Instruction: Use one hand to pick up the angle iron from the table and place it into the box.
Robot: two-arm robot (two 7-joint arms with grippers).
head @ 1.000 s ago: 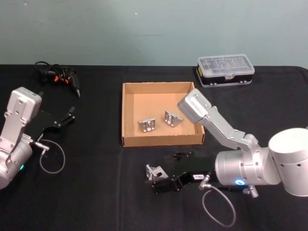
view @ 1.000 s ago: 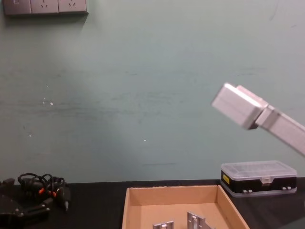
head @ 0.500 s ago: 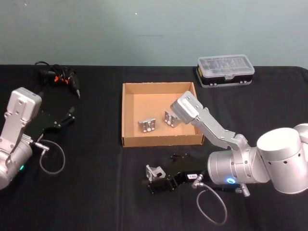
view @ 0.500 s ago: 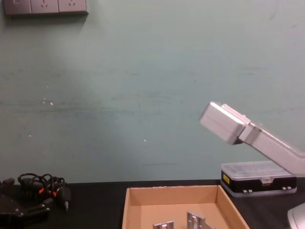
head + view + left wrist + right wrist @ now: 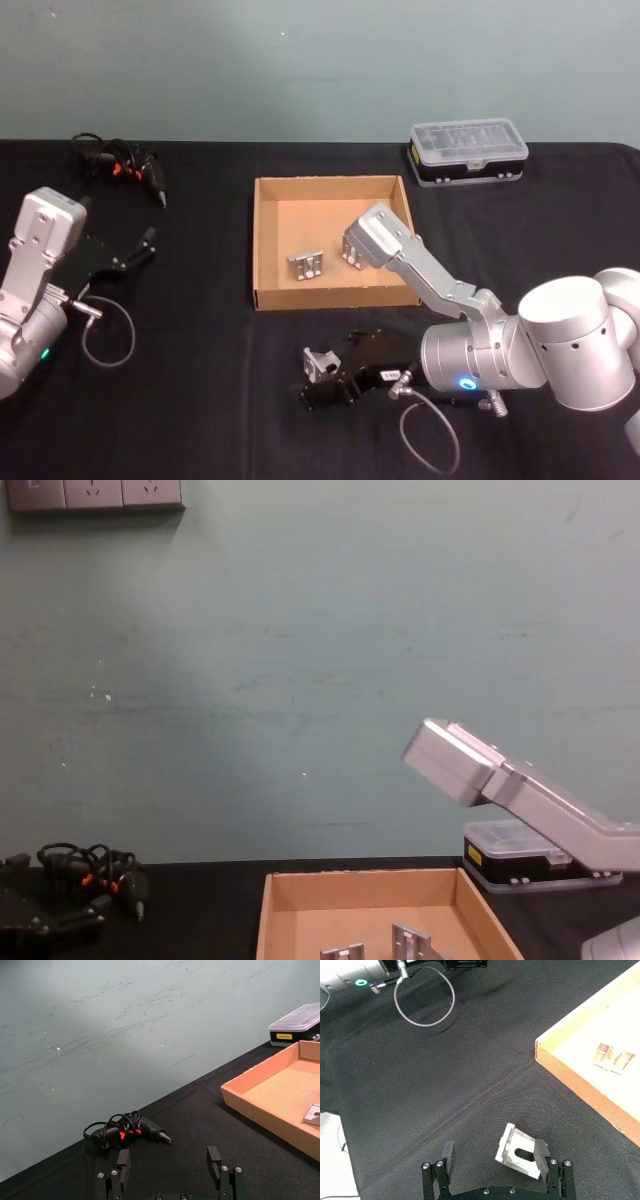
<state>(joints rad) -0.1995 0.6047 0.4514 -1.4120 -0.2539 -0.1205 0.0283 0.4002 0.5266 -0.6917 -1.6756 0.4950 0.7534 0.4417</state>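
Angle iron [image 5: 519, 1156] lies on the bench [image 5: 200, 400] between the jaws of the right hand [image 5: 495, 1154], but well off centre. It sits close against 1 jaw, with a broad bare gap to the other, and I cannot tell whether it touches that near jaw. The jaws stand wide and hold nothing. The iron's long edge runs skew to the line between the jaws, not square to it. I judge that closing will shove and turn the piece before it seats, and that it could squirt out at a corner.

In the head view the iron is on the robot's side of the box [image 5: 335, 296], near the front wall but apart from it. The right hand reaches in low from the robot's right. The left hand [image 5: 135, 252] sits far off to the left, jaws wide and empty, so the right is much the nearer.

The path looks short: up, over the front wall, away from the robot. Inside the box, 2 other irons [image 5: 307, 264] lie mid-floor, and the right arm [image 5: 420, 275] hangs over the box's right side. The left and far parts of the floor are bare and leave room to set down. The bench around the iron is open.
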